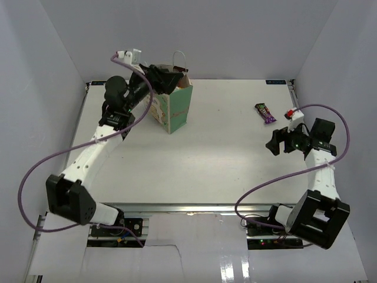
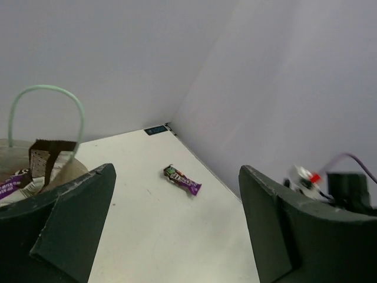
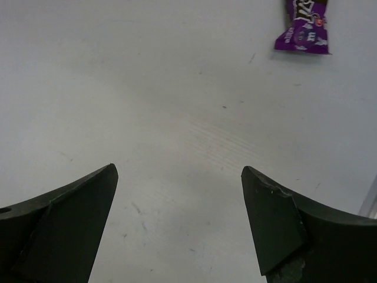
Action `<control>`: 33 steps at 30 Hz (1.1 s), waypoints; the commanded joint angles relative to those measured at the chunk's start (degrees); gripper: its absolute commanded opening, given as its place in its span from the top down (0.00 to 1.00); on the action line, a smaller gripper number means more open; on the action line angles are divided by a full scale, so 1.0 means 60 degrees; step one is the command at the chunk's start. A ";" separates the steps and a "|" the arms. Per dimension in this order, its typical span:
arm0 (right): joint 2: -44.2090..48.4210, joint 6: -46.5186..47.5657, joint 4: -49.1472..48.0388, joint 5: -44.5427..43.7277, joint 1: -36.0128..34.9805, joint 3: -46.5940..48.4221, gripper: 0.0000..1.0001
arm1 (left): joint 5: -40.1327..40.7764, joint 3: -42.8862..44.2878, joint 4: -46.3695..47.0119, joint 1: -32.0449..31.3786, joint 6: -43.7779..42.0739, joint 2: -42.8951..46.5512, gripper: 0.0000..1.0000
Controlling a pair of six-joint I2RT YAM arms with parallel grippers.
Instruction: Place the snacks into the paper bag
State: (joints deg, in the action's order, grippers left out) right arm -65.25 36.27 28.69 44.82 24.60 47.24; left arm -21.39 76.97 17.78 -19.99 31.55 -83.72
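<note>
The paper bag [image 1: 174, 108] stands upright at the back left of the table, mint-green with a thin loop handle [image 2: 46, 89]. My left gripper [image 1: 169, 79] hovers over its mouth, open and empty. Inside the bag [image 2: 56, 172] I see a dark packet [image 2: 48, 157] and a purple wrapper [image 2: 10, 186]. A purple bar [image 1: 265, 112] lies on the table at the back right; it also shows as a purple bar [image 2: 182, 180] in the left wrist view and a purple bar [image 3: 307, 26] at the top edge of the right wrist view. My right gripper [image 1: 274, 143] is open, low over the table, a short way in front of the bar.
White walls enclose the table on the left, back and right. The table's right rail [image 1: 293, 94] runs close to the bar. Purple cables [image 1: 35, 171] loop off both arms.
</note>
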 commanded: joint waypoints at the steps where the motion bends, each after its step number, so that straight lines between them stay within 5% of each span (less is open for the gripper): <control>1: -0.0694 -0.2804 -0.2641 -0.4387 -0.1457 0.0782 0.10 | -0.1326 -0.1789 0.0303 -0.0110 -0.0672 0.1573 0.02; 5: -0.2434 -0.3203 -0.3213 -0.6778 -0.2444 0.1675 0.10 | -0.1986 -0.4015 0.0187 -0.0184 -0.1125 0.3649 0.02; 11: -0.5449 -0.2794 -0.2601 -0.6650 -0.2679 0.4324 0.10 | -0.2090 -0.6190 -0.0647 -0.0258 -0.2764 0.5456 0.02; 18: -0.8282 -0.1915 -0.0814 -0.4805 -0.2752 0.7851 0.08 | -0.2134 -0.6412 -0.0971 -0.0301 -0.2680 0.6000 0.02; 22: -0.9586 -0.1695 -0.0022 -0.5373 -0.3044 0.9540 0.07 | -0.1973 -0.6295 -0.1278 -0.0301 -0.2914 0.6262 0.02; 31: -1.1111 -0.1592 0.0097 -0.6488 -0.3206 1.0510 0.00 | -0.1357 -0.6236 -0.1762 -0.0272 -0.3340 0.6717 0.02; 33: -1.1272 -0.1505 0.0213 -0.6488 -0.3221 1.0510 0.05 | -0.1357 -0.6236 -0.1762 -0.0272 -0.3354 0.6761 0.02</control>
State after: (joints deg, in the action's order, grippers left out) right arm -132.03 26.06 27.92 7.57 5.26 107.94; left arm -30.44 37.89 8.21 -21.52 12.69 -44.16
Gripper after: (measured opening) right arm 0.954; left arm 0.975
